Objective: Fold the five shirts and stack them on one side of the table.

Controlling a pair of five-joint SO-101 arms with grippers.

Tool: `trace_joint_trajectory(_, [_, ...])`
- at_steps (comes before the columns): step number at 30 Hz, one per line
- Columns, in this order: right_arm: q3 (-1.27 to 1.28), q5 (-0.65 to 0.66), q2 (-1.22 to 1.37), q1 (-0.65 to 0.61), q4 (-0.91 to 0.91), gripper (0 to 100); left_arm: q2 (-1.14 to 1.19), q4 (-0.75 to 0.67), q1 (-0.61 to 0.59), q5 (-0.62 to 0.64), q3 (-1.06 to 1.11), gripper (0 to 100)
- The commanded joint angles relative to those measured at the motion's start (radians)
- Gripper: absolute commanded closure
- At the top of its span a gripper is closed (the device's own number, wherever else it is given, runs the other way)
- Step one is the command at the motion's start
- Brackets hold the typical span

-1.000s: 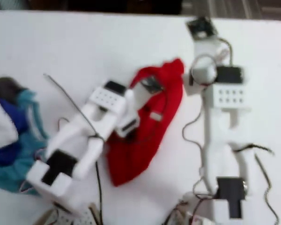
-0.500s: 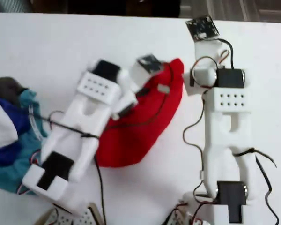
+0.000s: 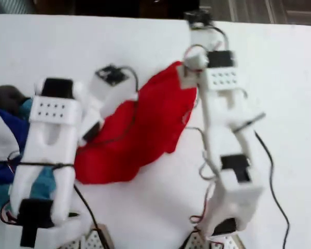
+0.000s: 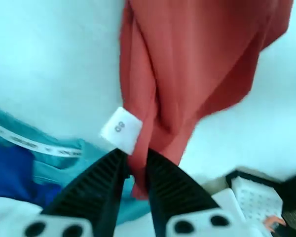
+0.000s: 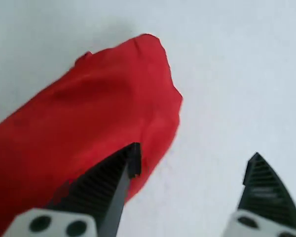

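Red shirt (image 3: 140, 129) is recorded lying crumpled across the middle of the white worktop (image 3: 280, 78). A fold of it, beside a white label (image 4: 121, 129), is pinched by the closed left end effector (image 4: 135, 160). The right end effector (image 5: 193, 160) is held wide open over the shirt's end nearest the far edge. Teal, blue and white shirts (image 3: 13, 132) are heaped at the left edge.

A white tag (image 4: 121, 129) on the red shirt (image 4: 197, 59) bears two small, blurred marks.
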Motion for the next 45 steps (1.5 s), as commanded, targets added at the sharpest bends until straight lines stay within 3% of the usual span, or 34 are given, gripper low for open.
trace_joint_trajectory(1, [-0.195,-0.017,0.163,-0.071,0.005,66.3,-0.046,-0.058,-0.044,-0.008,0.12,97])
trace_joint_trajectory(10, [-0.465,-0.017,0.562,-0.145,0.019,66.8,-0.052,-0.086,-0.104,-0.008,0.186,97])
trace_joint_trajectory(12, [-0.505,-0.009,0.611,-0.137,0.065,73.1,-0.052,-0.087,-0.103,-0.008,0.186,97])
trace_joint_trajectory(15, [-0.583,-0.011,0.641,-0.116,0.159,99.8,-0.052,-0.115,-0.103,-0.008,0.186,97])
trace_joint_trajectory(17, [-0.643,-0.012,0.639,-0.093,0.229,93.0,-0.052,-0.143,-0.103,-0.006,0.186,97])
trace_joint_trajectory(19, [-0.724,-0.011,0.628,-0.065,0.282,98.9,-0.052,-0.183,-0.103,0.009,0.185,97])
trace_joint_trajectory(22, [-0.872,-0.008,0.61,-0.019,0.351,98.1,-0.052,-0.235,-0.101,0.107,0.139,97])
trace_joint_trajectory(31, [-1.14,0.117,0.447,0.085,0.398,97.8,-0.052,-0.212,-0.101,0.319,-0.308,97])
trace_joint_trajectory(40, [-1.151,0.192,0.039,0.096,0.398,97.8,-0.052,-0.12,-0.095,0.331,-0.855,97])
trace_joint_trajectory(45, [-1.138,0.229,-0.124,0.097,0.398,97.8,-0.052,-0.029,-0.094,0.325,-1.049,97])
